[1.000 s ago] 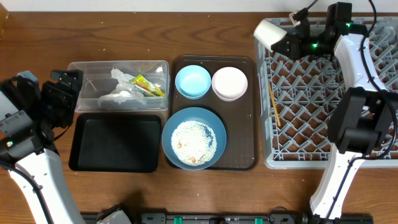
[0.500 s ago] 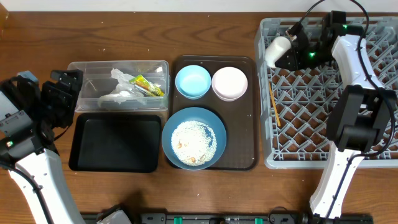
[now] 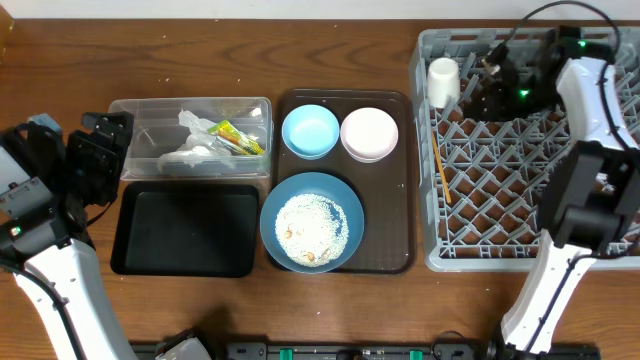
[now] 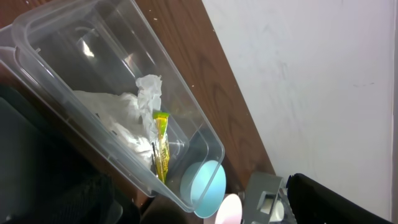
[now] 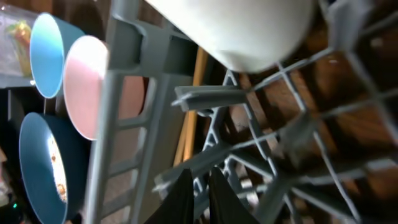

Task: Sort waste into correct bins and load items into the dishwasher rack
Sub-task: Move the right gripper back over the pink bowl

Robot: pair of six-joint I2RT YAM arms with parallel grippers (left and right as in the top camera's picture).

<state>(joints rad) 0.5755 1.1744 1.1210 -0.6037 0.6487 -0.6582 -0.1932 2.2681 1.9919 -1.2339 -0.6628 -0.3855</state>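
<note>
White cup (image 3: 442,80) is standing in the far-left corner of the dishwasher rack (image 3: 500,258), just left of the right claw (image 3: 484,88), which is showing a narrow slit and gripping nothing. Left claw (image 3: 108,150) is gaping wide, empty, beside the clear tub (image 3: 190,102). Counting one cup and three bowls, the bowls sitting left of the rack, nearer the right arm: dark blue bowl (image 3: 311,220), light blue bowl (image 3: 310,130), pink bowl (image 3: 369,134).

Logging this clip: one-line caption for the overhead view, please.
White cup stands in the dishwasher rack's back-left corner, right gripper beside it; rice-filled dark blue bowl sits on the brown tray.
</note>
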